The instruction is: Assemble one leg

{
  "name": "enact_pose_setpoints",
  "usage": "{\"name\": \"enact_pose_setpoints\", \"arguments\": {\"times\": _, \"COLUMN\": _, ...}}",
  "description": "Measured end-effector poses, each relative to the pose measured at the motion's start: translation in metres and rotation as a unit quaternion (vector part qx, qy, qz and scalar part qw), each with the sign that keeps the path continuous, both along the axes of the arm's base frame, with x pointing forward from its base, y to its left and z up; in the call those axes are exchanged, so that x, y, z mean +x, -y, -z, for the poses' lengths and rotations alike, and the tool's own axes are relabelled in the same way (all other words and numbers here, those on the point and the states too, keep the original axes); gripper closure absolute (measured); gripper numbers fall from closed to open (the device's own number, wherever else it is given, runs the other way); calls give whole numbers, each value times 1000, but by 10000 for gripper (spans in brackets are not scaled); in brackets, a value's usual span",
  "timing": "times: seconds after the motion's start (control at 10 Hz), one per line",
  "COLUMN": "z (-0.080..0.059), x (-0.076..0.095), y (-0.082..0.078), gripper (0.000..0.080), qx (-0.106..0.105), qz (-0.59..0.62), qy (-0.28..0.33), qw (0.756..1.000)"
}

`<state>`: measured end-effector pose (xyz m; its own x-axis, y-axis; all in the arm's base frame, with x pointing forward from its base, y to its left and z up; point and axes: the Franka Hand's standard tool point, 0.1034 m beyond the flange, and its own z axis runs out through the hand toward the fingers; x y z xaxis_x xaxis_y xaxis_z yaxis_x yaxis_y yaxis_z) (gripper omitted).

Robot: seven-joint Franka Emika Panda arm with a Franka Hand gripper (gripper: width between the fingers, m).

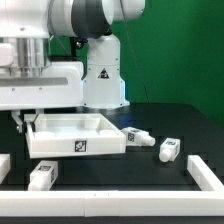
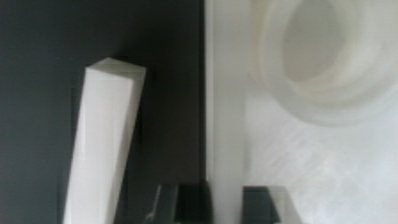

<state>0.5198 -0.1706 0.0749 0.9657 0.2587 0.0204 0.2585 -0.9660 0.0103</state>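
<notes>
Three legs, short white blocks with tag marks, lie on the black table in the exterior view: one (image 1: 140, 137) beside the panel's right corner, one (image 1: 168, 149) further right, one (image 1: 42, 176) at the front left. None shows in the wrist view. My gripper (image 1: 26, 120) is down at the left side of the large white rimmed panel (image 1: 75, 128). In the wrist view my gripper (image 2: 224, 205) has its dark fingers (image 2: 263, 203) close together astride the panel's edge (image 2: 217, 120), one on the table side, one over the panel. It looks shut on that rim.
White bars stand at the table's borders: on the exterior view's right (image 1: 205, 172), along the front (image 1: 110, 205) and at the left (image 1: 3, 165). A long white bar (image 2: 98, 140) lies next to the panel in the wrist view. The robot's base (image 1: 103, 75) stands behind the panel.
</notes>
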Motion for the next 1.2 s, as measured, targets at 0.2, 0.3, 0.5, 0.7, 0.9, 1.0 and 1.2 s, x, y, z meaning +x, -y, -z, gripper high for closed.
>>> {"name": "enact_pose_setpoints", "arguments": {"times": 0.2, "z": 2, "x": -1, "y": -1, "gripper": 745, "qx": 1, "qz": -1, "qy": -1, "qw": 1000}}
{"name": "enact_pose_setpoints", "arguments": {"times": 0.3, "z": 2, "x": 1, "y": -4, "gripper": 745, "qx": 1, "qz": 1, "qy": -1, "qw": 1000}}
{"name": "enact_pose_setpoints", "arguments": {"times": 0.5, "z": -2, "x": 36, "y": -43, "gripper": 745, "qx": 20, "qz": 78, "qy": -24, "qw": 996}}
{"name": "enact_pose_setpoints", "arguments": {"times": 0.7, "z": 3, "x": 67, "y": -65, "gripper": 745, "qx": 20, "qz": 96, "qy": -14, "qw": 995}}
{"name": "enact_pose_setpoints", "arguments": {"times": 0.9, "z": 4, "x": 65, "y": -63, "gripper": 745, "qx": 19, "qz": 96, "qy": -15, "qw": 995}}
{"name": "enact_pose_setpoints", "arguments": {"times": 1.0, "z": 5, "x": 65, "y": -63, "gripper": 745, "qx": 20, "qz": 96, "qy": -16, "qw": 995}}
{"name": "enact_pose_setpoints", "arguments": {"times": 1.2, "z": 10, "x": 61, "y": -78, "gripper": 745, "qx": 18, "qz": 106, "qy": -15, "qw": 994}}
